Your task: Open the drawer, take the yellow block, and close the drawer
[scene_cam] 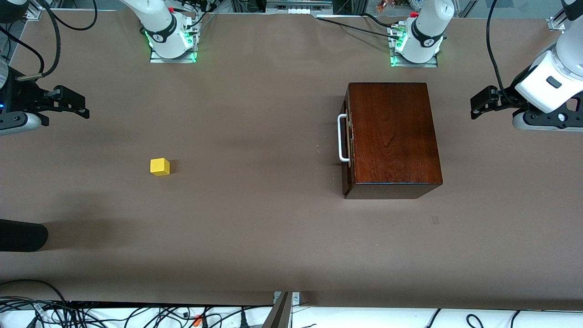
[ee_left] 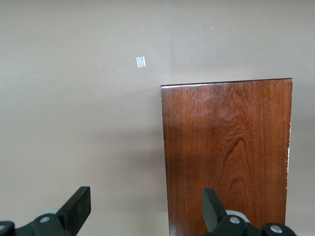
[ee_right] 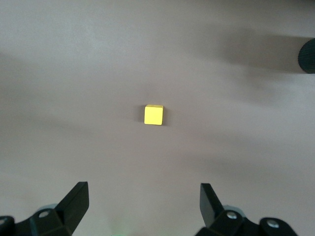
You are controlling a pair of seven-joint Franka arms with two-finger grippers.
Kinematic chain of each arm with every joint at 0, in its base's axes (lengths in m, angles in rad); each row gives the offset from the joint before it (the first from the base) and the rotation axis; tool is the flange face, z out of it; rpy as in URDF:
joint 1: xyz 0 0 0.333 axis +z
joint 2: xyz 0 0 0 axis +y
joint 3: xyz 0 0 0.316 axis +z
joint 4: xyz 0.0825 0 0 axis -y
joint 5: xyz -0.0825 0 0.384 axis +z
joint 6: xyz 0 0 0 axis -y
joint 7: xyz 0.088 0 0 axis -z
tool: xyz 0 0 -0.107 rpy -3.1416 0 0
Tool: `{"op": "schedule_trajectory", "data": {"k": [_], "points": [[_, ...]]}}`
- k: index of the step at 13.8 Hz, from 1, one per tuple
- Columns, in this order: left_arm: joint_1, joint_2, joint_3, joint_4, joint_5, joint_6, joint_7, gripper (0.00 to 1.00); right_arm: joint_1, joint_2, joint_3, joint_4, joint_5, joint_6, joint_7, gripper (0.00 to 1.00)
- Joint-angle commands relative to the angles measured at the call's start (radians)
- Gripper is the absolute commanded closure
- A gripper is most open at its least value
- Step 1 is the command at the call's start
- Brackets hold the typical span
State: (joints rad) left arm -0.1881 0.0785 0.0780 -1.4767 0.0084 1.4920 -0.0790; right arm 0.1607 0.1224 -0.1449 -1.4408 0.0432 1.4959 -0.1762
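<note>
drawer (scene_cam: 348,141): shut, its dark front flush with the mahogany box (scene_cam: 391,136); the white u-shaped handle (scene_cam: 341,138) sticks out on the side facing the right arm's end of the tabletop.
mahogany box: sits on the brown tabletop (scene_cam: 255,218) toward the left arm's end, glossy top face up; in the left wrist view its top fills much of the frame.
yellow block (scene_cam: 160,166): out on the bare tabletop toward the right arm's end, well apart from the box and a little nearer the front camera than the handle; nothing touches it.
left gripper (scene_cam: 483,104): up in the air off the box's end, fingers spread, holding nothing; the arm waits.
right gripper (scene_cam: 68,105): up over the tabletop at the right arm's end, jaws spread wide and empty; its wrist camera looks down at the block between the two fingertips.
dark object (scene_cam: 23,234): a black rounded shape at the edge of the front view, near the camera; it is hard to tell what it is.
tape mark (scene_cam: 435,220): small pale patch on the tabletop, nearer the front camera than the box.
</note>
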Motion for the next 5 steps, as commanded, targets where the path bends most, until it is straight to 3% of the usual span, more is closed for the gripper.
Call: {"op": "schedule_trajectory", "data": {"k": [1, 5], "points": [[0.006, -0.022, 0.002, -0.03, -0.019, 0.017, 0.024, 0.0, -0.007, 0.009, 0.002, 0.03, 0.017, -0.026, -0.008, 0.0], [0.006, -0.019, -0.001, -0.027, -0.019, 0.017, 0.022, 0.0, -0.007, 0.009, 0.002, 0.03, 0.018, -0.025, -0.008, 0.0]]}}
